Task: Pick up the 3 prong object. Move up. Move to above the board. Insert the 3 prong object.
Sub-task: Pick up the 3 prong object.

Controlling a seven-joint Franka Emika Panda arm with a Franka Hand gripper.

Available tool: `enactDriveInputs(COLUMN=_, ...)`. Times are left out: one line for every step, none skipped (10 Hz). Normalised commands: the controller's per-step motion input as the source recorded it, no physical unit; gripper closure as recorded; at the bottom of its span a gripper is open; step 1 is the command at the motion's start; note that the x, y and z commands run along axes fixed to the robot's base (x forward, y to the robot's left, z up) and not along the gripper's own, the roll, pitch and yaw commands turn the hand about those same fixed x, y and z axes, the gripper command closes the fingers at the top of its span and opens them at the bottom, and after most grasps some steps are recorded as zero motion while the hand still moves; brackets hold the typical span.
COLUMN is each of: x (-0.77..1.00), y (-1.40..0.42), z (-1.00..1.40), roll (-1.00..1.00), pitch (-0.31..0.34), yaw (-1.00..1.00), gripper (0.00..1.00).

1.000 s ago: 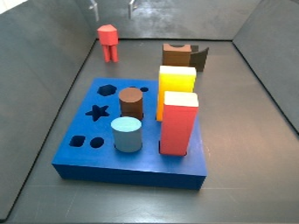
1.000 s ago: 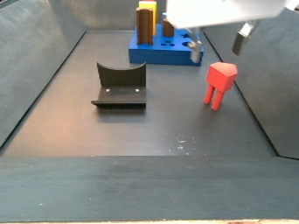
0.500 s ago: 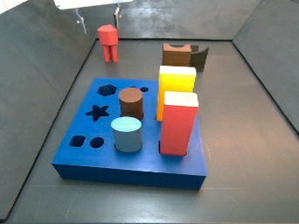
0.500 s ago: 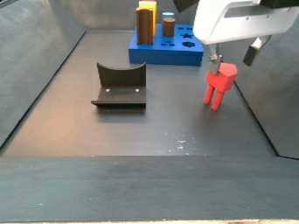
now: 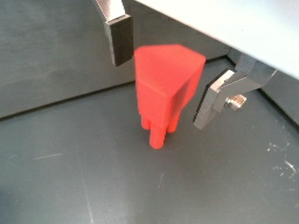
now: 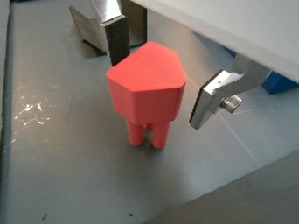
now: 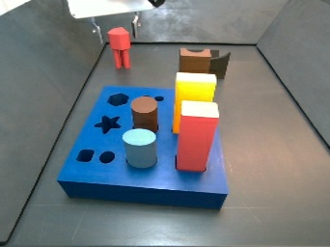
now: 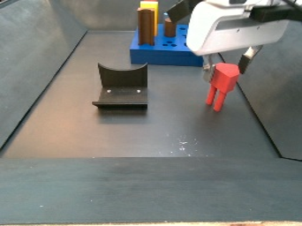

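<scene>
- At the far end of the bench (image 7: 277, 145): the 3 prong object (image 7: 119, 46), salmon-red, upright on its thin legs on the dark surface, well apart from the board (image 7: 116, 154).
- Gripper (image 5: 163, 72): lowered around the 3 prong object, jaws spread; in both wrist views a silver finger (image 6: 218, 94) stands on each side of the hexagonal head, with a visible gap on either side. Nothing is grasped.
- Same piece, wrist views: head (image 6: 147, 80) blocky and faceted, legs touching the floor beneath it.
- Same piece, side view: the 3 prong object (image 8: 222, 84) stands directly under the white gripper body (image 8: 230, 29), with the fingertips around its head.
- Board: thick blue slab, nearer the camera in a side view; empty hexagon, star and small square holes along one edge.
- Pieces seated in the board: a tall red block (image 7: 198, 136), a yellow block (image 7: 195, 92) behind it, a brown cylinder (image 7: 145, 114), a pale blue cylinder (image 7: 139, 149).
- At the far edge of the board: a brown block (image 7: 195, 61), well apart from the fixture.
- Fixture (image 8: 119, 86): dark L-shaped bracket on its base plate, on the bench floor, apart from the 3 prong object.
</scene>
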Motion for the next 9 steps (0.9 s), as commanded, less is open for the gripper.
enactDriveInputs(x=0.0, y=0.06, z=-0.21, roll=0.25, pitch=0.024, yaw=0.0, gripper=0.0)
enactDriveInputs(x=0.01, y=0.08, z=-0.06, roll=0.05, pitch=0.01, yaw=0.0, gripper=0.0)
enactDriveInputs(x=0.0, y=0.0, z=0.0, roll=-0.01, pitch=0.0, yaw=0.0, gripper=0.0)
enactDriveInputs(x=0.0, y=0.0, z=0.0, roll=0.0, pitch=0.0, yaw=0.0, gripper=0.0)
enactDriveInputs(x=0.0, y=0.0, z=0.0, roll=0.0, pitch=0.0, yaw=0.0, gripper=1.0)
enactDriveInputs(x=0.0, y=0.0, z=0.0, roll=0.0, pitch=0.0, yaw=0.0, gripper=1.0)
enactDriveInputs(x=0.0, y=0.0, z=0.0, roll=0.0, pitch=0.0, yaw=0.0, gripper=1.0)
enactDriveInputs(x=0.0, y=0.0, z=0.0, roll=0.0, pitch=0.0, yaw=0.0, gripper=1.0)
enactDriveInputs(x=0.0, y=0.0, z=0.0, roll=0.0, pitch=0.0, yaw=0.0, gripper=1.0)
